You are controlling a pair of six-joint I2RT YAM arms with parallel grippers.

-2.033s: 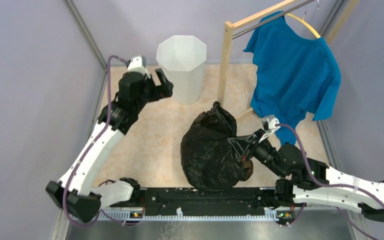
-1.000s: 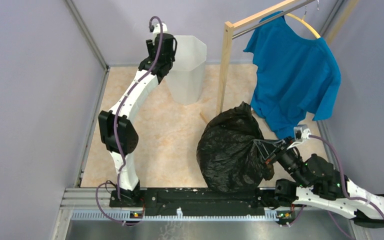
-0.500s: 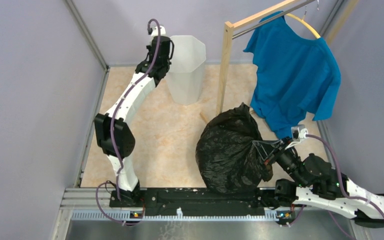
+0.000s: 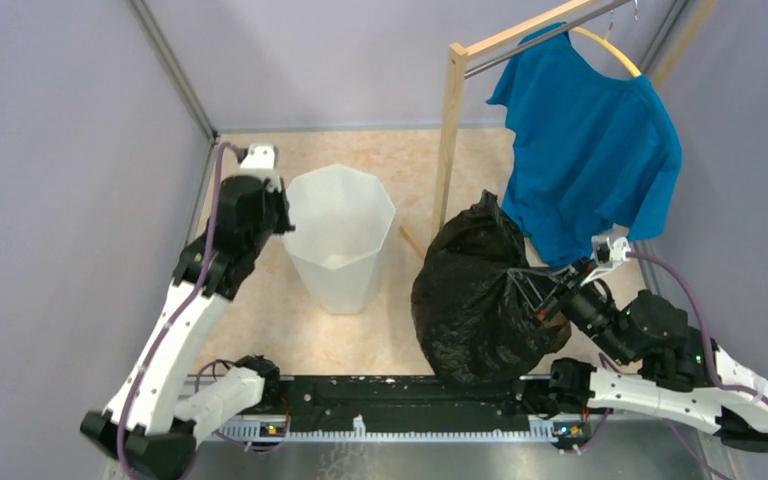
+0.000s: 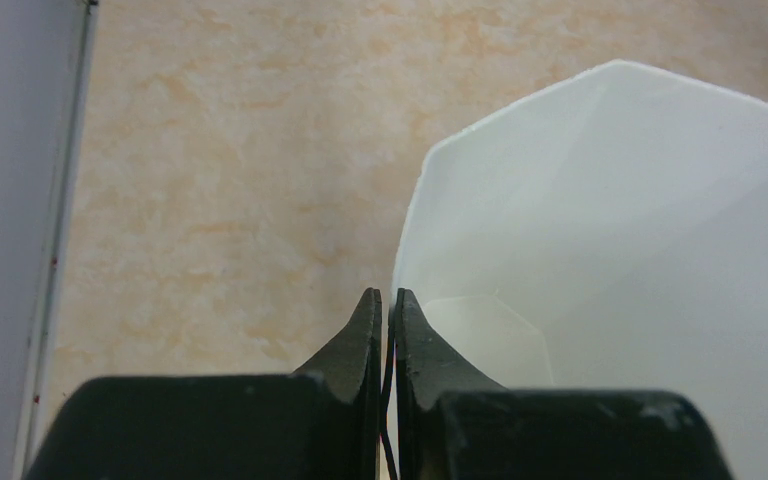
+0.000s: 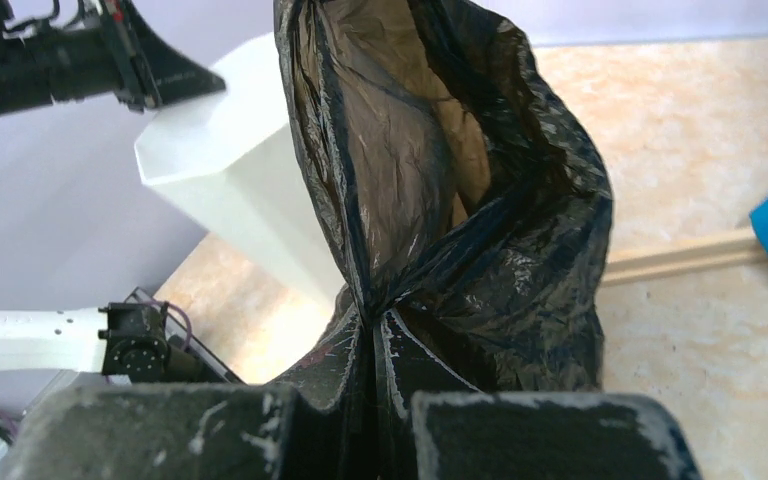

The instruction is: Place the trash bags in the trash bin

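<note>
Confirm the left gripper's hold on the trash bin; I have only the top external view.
Observer: In the left wrist view the left gripper is shut on the rim of the trash bin, one finger inside, one outside.
Operator: Check the other arm too.
Observer: Its wrist view shows the right gripper shut on a gathered fold of the black trash bag.

White translucent trash bin (image 4: pixel 338 240) on a peach-and-cream mottled counter (image 4: pixel 385 335); beside the bin, a glossy black trash bag (image 4: pixel 475 300), brownish where light passes through, a pale wooden rack (image 4: pixel 450 130), and a plain blue shirt (image 4: pixel 590 140) on a yellow hanger (image 4: pixel 612 52).
</note>
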